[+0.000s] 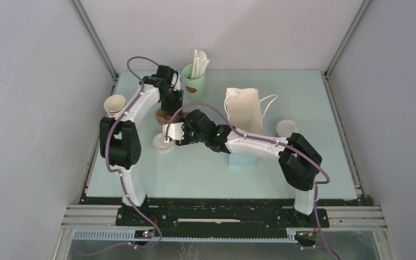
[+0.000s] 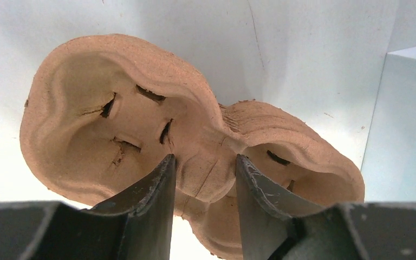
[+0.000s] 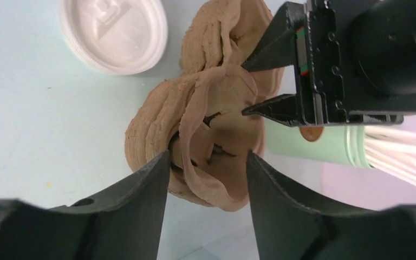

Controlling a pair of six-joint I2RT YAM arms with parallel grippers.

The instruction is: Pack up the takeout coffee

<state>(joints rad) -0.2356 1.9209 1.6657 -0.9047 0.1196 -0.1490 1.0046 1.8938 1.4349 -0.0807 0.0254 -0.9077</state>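
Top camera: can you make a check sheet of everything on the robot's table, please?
Surface: pale green table, no spills seen.
Job's things: lidded coffee stands right of the upright bag, not packed yet.
Clutter: stacked brown carriers; white lids; green cup of sticks; cup stack; blue box.
Grippers: left gripper pinches the carriers' middle; right gripper straddles the top carrier, grip unclear.
Cables: purple cables loop over both arms.
Surroundings: pale walls on three sides; nothing else seen.
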